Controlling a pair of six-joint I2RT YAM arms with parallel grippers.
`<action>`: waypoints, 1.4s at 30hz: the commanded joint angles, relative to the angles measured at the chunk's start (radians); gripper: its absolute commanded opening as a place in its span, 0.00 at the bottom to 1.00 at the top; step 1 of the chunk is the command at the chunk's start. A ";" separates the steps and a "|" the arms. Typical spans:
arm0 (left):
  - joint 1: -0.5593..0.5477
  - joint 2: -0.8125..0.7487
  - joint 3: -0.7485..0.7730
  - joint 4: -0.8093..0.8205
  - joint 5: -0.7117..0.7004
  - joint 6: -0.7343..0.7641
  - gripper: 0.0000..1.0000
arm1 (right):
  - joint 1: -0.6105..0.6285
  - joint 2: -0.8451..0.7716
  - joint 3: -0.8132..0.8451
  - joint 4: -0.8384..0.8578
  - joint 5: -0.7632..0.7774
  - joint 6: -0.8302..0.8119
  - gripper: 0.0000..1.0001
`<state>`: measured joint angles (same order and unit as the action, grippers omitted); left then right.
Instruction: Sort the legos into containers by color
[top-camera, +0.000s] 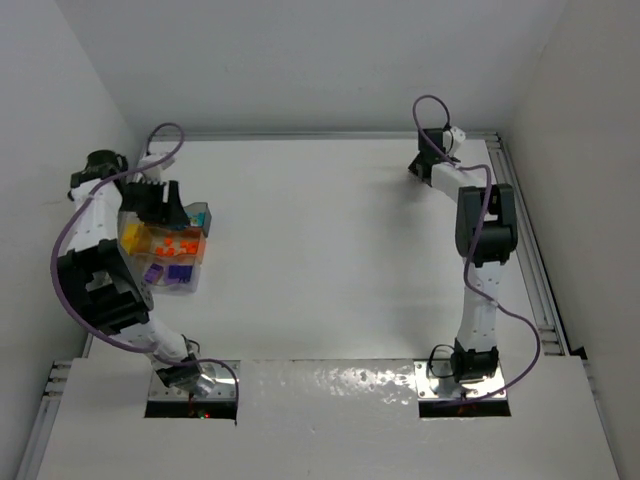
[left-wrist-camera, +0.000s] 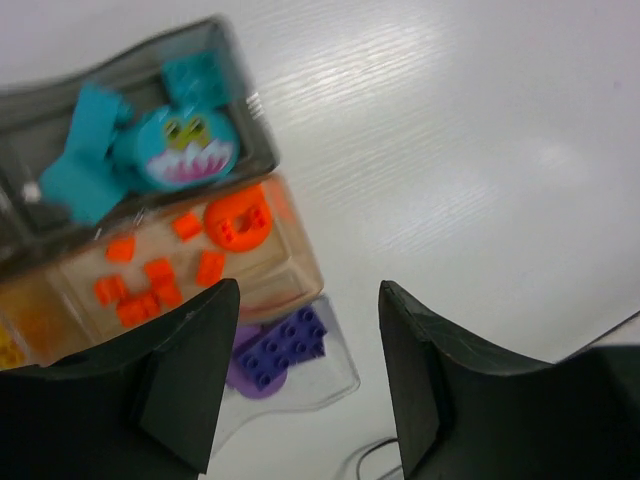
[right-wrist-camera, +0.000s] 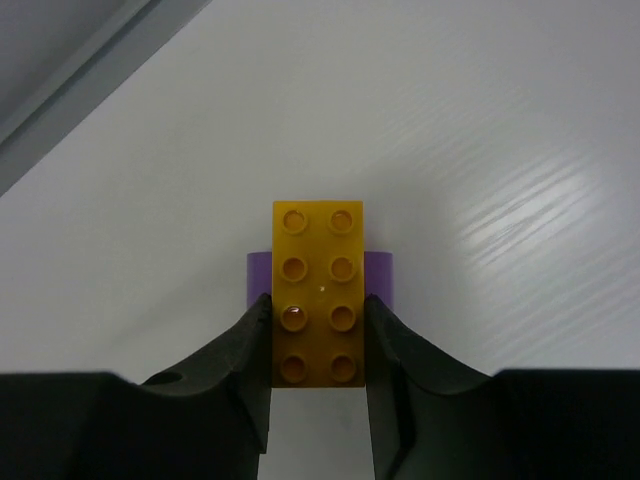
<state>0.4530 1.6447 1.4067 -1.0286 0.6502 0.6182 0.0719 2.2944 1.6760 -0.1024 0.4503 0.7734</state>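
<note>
The clear divided tray (top-camera: 192, 286) sits at the table's left; in the left wrist view its wall (left-wrist-camera: 300, 262) shows. It holds teal pieces (left-wrist-camera: 170, 140), among them a toothy face, small orange bricks (left-wrist-camera: 150, 280) with an orange ring, a purple brick (left-wrist-camera: 285, 345) on a purple disc, and yellow pieces (top-camera: 133, 237). My left gripper (left-wrist-camera: 310, 370) is open and empty above the tray's teal part; it also shows from above (top-camera: 168, 212). My right gripper (right-wrist-camera: 318, 320), far back right (top-camera: 422, 166), is shut on a yellow two-by-four brick (right-wrist-camera: 318, 290) with a purple piece (right-wrist-camera: 381, 275) behind it.
White walls close in the table at the back and on both sides. A metal rail (top-camera: 522, 230) runs along the right edge. A thin dark cable (left-wrist-camera: 370, 460) lies near the tray. The white tabletop (top-camera: 330, 250) spreads between the two arms.
</note>
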 joint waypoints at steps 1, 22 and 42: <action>-0.207 -0.101 0.025 0.077 -0.040 0.100 0.56 | 0.057 -0.205 -0.117 0.276 -0.408 -0.050 0.00; -0.364 -0.304 -0.120 0.210 0.420 0.659 0.74 | 0.595 -0.434 -0.446 0.696 -0.753 0.296 0.00; -0.487 -0.350 -0.247 0.489 0.227 0.233 0.69 | 0.666 -0.440 -0.377 0.664 -0.691 0.264 0.00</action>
<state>-0.0166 1.3254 1.1564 -0.6075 0.8959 0.9104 0.7296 1.8984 1.2480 0.5068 -0.2543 1.0473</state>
